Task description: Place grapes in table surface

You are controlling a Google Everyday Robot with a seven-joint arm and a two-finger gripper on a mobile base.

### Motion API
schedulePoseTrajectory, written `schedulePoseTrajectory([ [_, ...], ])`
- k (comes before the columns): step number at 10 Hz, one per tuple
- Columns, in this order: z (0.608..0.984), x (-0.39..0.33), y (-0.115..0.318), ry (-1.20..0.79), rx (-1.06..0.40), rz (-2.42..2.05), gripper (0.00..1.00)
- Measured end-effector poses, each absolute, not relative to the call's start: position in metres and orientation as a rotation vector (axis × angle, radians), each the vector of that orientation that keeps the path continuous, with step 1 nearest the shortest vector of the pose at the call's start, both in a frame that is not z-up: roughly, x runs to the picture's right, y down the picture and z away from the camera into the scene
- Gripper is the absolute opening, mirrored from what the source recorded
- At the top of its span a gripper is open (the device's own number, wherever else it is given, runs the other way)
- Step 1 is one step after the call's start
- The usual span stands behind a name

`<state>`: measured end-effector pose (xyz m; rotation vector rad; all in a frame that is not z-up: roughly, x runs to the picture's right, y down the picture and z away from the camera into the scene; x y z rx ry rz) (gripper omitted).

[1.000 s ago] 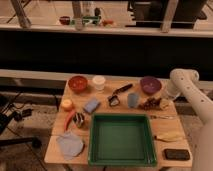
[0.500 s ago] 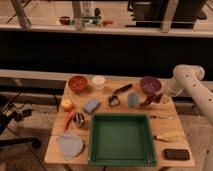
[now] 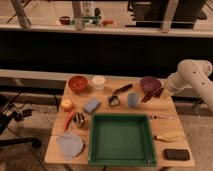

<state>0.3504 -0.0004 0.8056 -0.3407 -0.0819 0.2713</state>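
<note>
The grapes point(image 3: 148, 96) are a small dark red cluster just in front of the purple bowl point(image 3: 150, 83), at the back right of the tan table surface point(image 3: 167, 126). I cannot tell whether they rest on the wood or hang just above it. My gripper point(image 3: 159, 92) is right beside the grapes on their right side, at the end of the white arm point(image 3: 192, 75), which reaches in from the right.
A large green tray point(image 3: 122, 139) fills the front middle. A blue cup point(image 3: 132, 100) and a black-handled tool point(image 3: 119, 94) lie left of the grapes. A red bowl point(image 3: 78, 83), a white cup point(image 3: 99, 82), a blue sponge point(image 3: 92, 104) and a red chili point(image 3: 69, 120) are on the left.
The arm has moved up. The grapes now sit slightly farther back, closer to the purple bowl.
</note>
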Motion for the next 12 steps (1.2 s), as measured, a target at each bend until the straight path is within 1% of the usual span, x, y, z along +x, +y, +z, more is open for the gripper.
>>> schedulePoseTrajectory([
  [2, 0.796, 0.348, -0.007, -0.092, -0.312, 0.267, 0.10],
  [5, 0.795, 0.350, -0.006, -0.093, -0.299, 0.265, 0.10],
  [12, 0.841, 0.365, 0.024, -0.061, -0.365, 0.292, 0.10],
])
